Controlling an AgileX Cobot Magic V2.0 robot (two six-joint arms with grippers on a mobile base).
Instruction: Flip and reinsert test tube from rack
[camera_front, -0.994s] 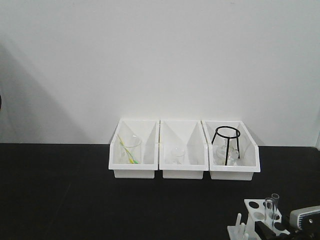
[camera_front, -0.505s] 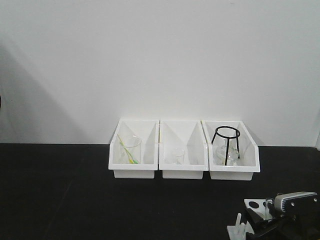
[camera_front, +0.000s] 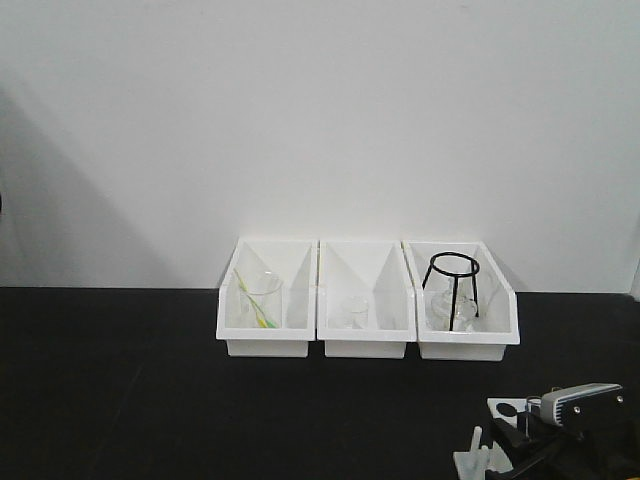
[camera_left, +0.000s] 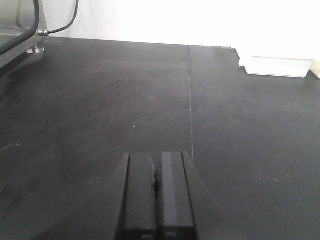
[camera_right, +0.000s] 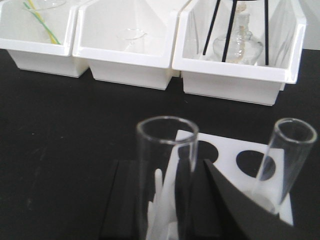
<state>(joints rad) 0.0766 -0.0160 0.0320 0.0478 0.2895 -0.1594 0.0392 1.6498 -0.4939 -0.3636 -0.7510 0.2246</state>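
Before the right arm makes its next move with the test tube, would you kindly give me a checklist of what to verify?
1. The test tube sits inside the right hand: ok.
2. That hand is closed firmly on it: cannot tell.
3. The tube is upright, open end up: ok.
4. The neighbouring test tube is clear of the right hand: cannot tell.
5. The rack has empty holes: ok.
6. The left hand is shut, over the bare table: ok.
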